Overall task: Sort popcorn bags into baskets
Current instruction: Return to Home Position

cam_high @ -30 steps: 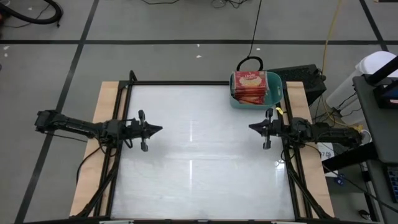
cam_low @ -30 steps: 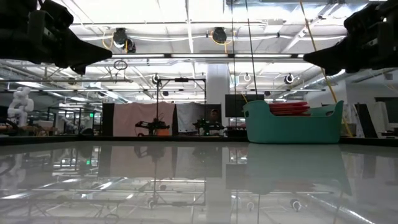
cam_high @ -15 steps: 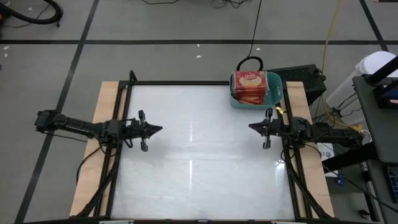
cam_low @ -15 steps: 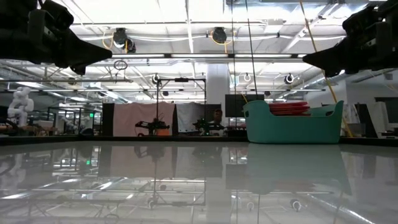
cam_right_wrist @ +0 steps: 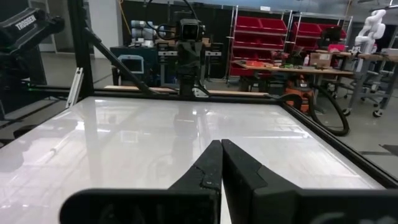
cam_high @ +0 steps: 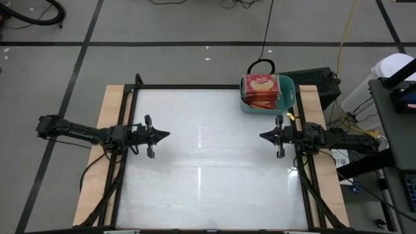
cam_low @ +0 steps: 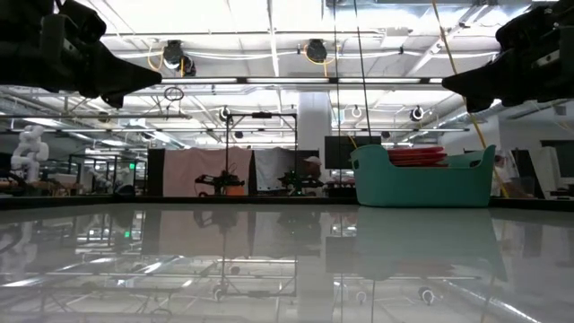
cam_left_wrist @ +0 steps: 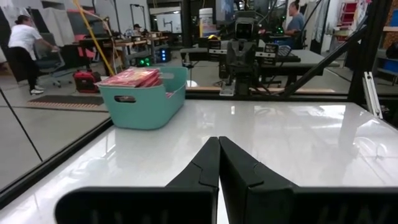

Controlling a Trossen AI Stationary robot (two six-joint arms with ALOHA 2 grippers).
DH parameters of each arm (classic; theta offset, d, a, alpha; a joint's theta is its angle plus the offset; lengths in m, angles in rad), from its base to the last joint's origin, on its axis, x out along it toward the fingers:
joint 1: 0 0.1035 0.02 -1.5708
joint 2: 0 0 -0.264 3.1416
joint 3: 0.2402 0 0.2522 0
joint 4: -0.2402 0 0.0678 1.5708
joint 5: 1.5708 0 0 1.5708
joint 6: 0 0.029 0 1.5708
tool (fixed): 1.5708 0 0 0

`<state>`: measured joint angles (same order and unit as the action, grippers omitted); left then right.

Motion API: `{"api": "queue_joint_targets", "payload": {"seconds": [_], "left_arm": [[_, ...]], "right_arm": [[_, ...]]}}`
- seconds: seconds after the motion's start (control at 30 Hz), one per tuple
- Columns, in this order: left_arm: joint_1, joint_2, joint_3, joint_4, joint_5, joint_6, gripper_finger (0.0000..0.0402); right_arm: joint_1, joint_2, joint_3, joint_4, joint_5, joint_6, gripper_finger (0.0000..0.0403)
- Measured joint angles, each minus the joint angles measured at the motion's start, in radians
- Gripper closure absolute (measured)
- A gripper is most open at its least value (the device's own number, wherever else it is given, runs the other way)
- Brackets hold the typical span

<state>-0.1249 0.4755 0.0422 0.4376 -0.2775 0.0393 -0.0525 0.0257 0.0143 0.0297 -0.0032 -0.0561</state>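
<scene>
Popcorn bags [cam_high: 261,90] lie stacked in the teal basket [cam_high: 288,97] at the far right corner of the table [cam_high: 208,162]; none shows loose. The left tool [cam_high: 166,135] and the right tool [cam_high: 263,135] hang closed and empty (the right barely shifted in the last second), so sorting appears complete.

The left arm [cam_high: 84,133] and right arm [cam_high: 338,138] are slim, dark, jointed links, each with a short cross-bar near its tip. Their jaws are matte black wedges tapering to a sharp point, set on a broad black bar.
</scene>
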Motion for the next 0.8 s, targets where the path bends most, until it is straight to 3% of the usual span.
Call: {"api": "queue_joint_targets", "payload": {"seconds": [0.4, 0.57, 0.8], "left_arm": [[0.047, -0.024, 0.000, 0.004, 0.011, 0.048, 0.0398], [0.067, -0.102, 0.000, -0.021, 0.092, 0.048, 0.0399], [0.069, -0.250, 0.000, -0.169, 0.127, 0.058, 0.0400]], "right_arm": [[0.000, 0.000, 0.000, 0.002, 0.001, 0.000, 0.0403], [0.000, 0.000, 0.000, 0.003, 0.001, 0.000, 0.0403], [0.000, 0.000, 0.000, 0.003, 0.001, 0.000, 0.0403]]}}
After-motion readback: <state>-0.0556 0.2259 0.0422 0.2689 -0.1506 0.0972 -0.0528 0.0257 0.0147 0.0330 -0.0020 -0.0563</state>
